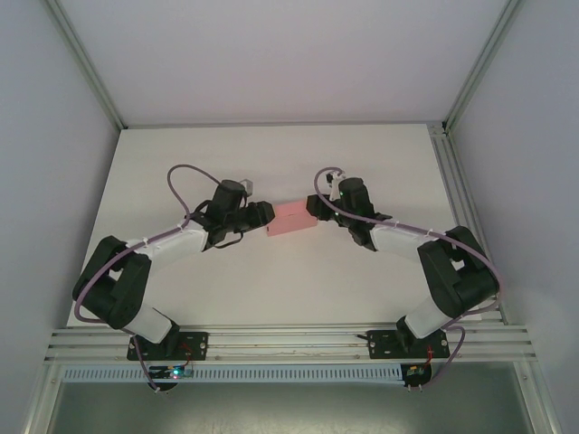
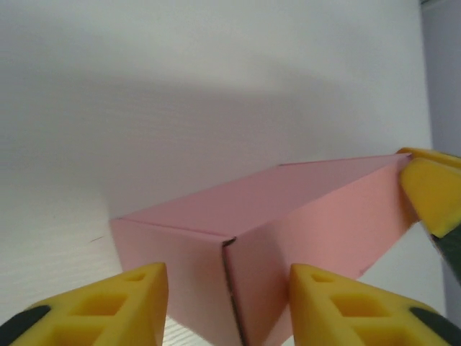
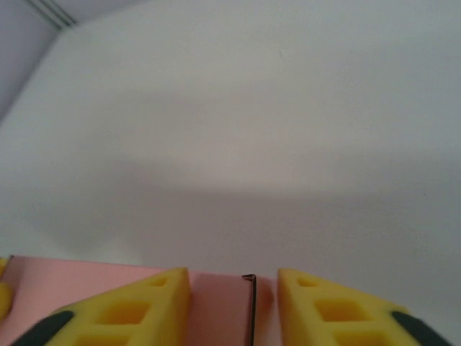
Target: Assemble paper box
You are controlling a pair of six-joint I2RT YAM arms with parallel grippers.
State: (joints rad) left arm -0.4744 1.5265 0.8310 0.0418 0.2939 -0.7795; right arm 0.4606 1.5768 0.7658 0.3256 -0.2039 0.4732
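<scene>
Folded paper box lies between both grippers, mid-table.
Reaching in from the near edge of the table, the left gripper straddles the box's left-end corner, fingers apart and gripping nothing that I can see; the right gripper, likewise spread, sits at the right end. The box's long axis runs left to right, so either arm is equally near.

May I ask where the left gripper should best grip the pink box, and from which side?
Probably the end of the paper box facing the left gripper, pinching across its two long walls, coming in low from the left. The box lies flat, and the open jaws straddle that end's corner.
</scene>
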